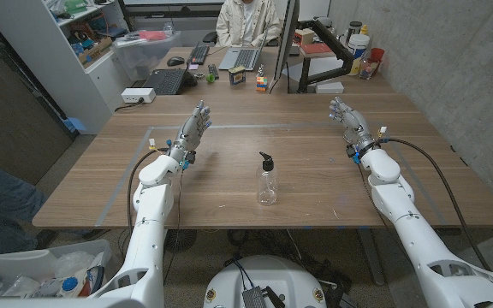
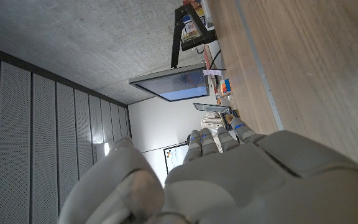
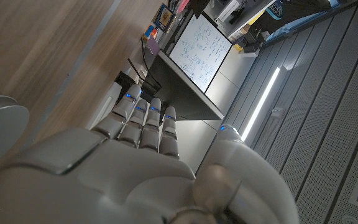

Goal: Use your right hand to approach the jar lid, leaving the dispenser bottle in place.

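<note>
Approach not begun: our right hand (image 1: pixel 347 117), fingers released, must reach the partly visible lid; dispenser bottle (image 1: pixel 267 180) stands apart.

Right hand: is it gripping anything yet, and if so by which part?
Nothing is held. The right hand is up over the wooden table with fingers extended, well apart from the clear plastic dispenser bottle with the black pump.

On the desk (image 1: pixel 229 184) the dispenser bottle (image 1: pixel 267 180) stands upright at centre, the left hand (image 1: pixel 192 130) at its ten o'clock, the right hand (image 1: pixel 349 122) at its two o'clock, both well apart from it.
</note>
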Motion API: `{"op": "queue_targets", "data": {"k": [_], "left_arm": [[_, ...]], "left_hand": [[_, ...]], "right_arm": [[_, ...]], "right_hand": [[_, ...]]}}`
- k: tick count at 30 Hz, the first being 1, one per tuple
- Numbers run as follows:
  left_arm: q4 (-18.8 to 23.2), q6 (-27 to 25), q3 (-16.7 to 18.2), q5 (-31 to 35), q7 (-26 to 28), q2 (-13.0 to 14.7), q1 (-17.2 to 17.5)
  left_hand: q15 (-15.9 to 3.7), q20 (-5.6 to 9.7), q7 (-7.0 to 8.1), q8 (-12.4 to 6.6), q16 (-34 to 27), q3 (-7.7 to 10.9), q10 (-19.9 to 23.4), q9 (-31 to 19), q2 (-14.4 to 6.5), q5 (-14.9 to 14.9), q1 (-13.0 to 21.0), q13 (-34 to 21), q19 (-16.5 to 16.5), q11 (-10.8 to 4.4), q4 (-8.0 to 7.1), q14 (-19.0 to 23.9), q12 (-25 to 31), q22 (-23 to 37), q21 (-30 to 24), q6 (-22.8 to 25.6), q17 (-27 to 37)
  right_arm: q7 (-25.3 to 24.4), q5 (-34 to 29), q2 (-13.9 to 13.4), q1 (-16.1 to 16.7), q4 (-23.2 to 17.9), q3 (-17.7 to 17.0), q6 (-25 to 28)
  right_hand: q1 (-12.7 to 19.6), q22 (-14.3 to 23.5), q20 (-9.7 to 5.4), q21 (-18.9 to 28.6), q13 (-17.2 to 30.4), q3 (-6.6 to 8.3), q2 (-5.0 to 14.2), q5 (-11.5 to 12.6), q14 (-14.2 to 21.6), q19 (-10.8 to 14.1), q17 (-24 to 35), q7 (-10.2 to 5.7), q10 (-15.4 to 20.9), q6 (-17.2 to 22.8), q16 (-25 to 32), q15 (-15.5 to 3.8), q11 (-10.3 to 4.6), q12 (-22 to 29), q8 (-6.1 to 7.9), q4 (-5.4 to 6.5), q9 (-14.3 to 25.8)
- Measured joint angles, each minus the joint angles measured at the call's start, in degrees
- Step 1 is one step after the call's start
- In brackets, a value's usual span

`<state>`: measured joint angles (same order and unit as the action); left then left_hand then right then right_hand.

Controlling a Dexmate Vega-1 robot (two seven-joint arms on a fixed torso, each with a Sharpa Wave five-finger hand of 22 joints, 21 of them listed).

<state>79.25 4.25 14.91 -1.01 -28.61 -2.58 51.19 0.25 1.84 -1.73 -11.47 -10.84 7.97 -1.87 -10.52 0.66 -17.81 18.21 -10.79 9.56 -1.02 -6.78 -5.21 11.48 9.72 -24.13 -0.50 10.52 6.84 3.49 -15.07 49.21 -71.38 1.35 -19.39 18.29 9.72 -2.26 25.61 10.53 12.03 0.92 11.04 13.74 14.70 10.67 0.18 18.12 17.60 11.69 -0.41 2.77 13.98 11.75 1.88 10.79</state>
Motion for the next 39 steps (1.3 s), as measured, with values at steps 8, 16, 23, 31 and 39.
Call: {"op": "queue_targets", "data": {"k": [8, 16, 23, 31, 39], "left_arm": [[0.3, -0.2, 0.09, -0.03, -0.04, -0.02, 0.05], [0.44, -0.23, 0.11, -0.02, 0.0, -0.04, 0.11], [0.44, -0.33, -0.02, 0.16, 0.03, -0.04, 0.06], [1.45, -0.87, -0.23, 0.75, 0.19, 0.15, 0.19], [2.42, -1.48, -0.36, 1.19, 0.28, 0.23, 0.5]], "left_hand": [[0.0, 0.0, 0.0, 0.0, 0.0, 0.0, 0.02, 0.0, 0.0, 0.0, 0.0, 0.0, 0.0, 0.03, 0.0, 0.0, 0.0, 0.0, 0.41, 0.62, 0.0], [0.21, 0.0, -0.1, 0.0, 0.0, 0.0, 0.3, 0.0, -0.23, 0.0, 0.23, 0.0, 0.0, 0.31, 0.0, 0.2, 0.4, 0.0, 0.63, 1.13, 0.0], [0.16, 0.0, -0.22, -0.44, -0.45, -0.1, 0.64, 0.0, -0.23, 0.0, 0.23, 0.0, 0.0, 0.02, 0.1, 0.75, 0.4, 0.0, 0.63, 1.65, 0.0], [0.16, 0.0, -0.44, -0.44, -0.45, -0.34, 0.93, 0.0, -0.23, 0.01, 0.23, 0.0, 0.0, 0.31, 0.11, 0.75, 0.4, 0.0, 1.07, 1.87, 0.0], [0.16, 0.0, -0.84, -0.44, -0.45, -0.4, 0.92, 0.0, -0.23, 0.01, 0.23, 0.0, 0.0, 0.31, 0.06, 0.75, 0.39, 0.0, 1.07, 2.27, 0.0]], "right_arm": [[-1.33, -2.51, -0.94, -0.39, 0.16, 0.49, -0.47], [-2.76, -4.85, -1.91, -0.64, 0.21, 0.87, -0.56], [-3.74, -6.75, -2.86, -0.78, 0.19, 1.17, -0.32], [-4.66, -8.48, -3.79, -1.14, 0.47, 1.52, -0.03], [-5.44, -9.59, -4.43, -1.51, 1.14, 1.84, -0.19]], "right_hand": [[0.16, 0.0, 0.0, 0.0, 0.0, 0.16, -0.16, 0.0, 0.23, 0.0, 0.0, -0.3, 0.31, 0.3, 0.0, -0.23, -0.31, 0.0, 0.0, -0.31, 0.0], [0.69, 0.0, 0.0, -0.44, 0.0, 0.36, 0.1, 0.18, 0.31, -0.01, 0.0, -0.42, 0.3, 0.17, 0.0, -0.31, -0.31, 0.0, 0.0, -0.51, -0.01], [1.42, 0.0, 0.0, -0.83, 0.0, 0.72, 0.83, 0.42, 0.53, -0.01, 0.01, -1.03, 0.53, 0.0, 0.0, -0.53, -0.53, 0.0, 0.0, -0.87, -0.01], [2.13, 0.27, -0.21, -1.04, 0.0, 0.95, 0.89, 0.41, 0.72, 0.2, 0.01, -1.74, 0.72, -0.31, 0.0, -0.72, -0.71, 0.0, 0.0, -1.1, -0.01], [2.13, 0.13, -0.21, -1.45, 0.0, 1.19, 0.89, 0.41, 0.28, 0.2, 0.01, -2.05, 0.49, -0.61, -0.26, -1.16, -0.94, -0.24, 0.0, -1.33, -0.01]]}}
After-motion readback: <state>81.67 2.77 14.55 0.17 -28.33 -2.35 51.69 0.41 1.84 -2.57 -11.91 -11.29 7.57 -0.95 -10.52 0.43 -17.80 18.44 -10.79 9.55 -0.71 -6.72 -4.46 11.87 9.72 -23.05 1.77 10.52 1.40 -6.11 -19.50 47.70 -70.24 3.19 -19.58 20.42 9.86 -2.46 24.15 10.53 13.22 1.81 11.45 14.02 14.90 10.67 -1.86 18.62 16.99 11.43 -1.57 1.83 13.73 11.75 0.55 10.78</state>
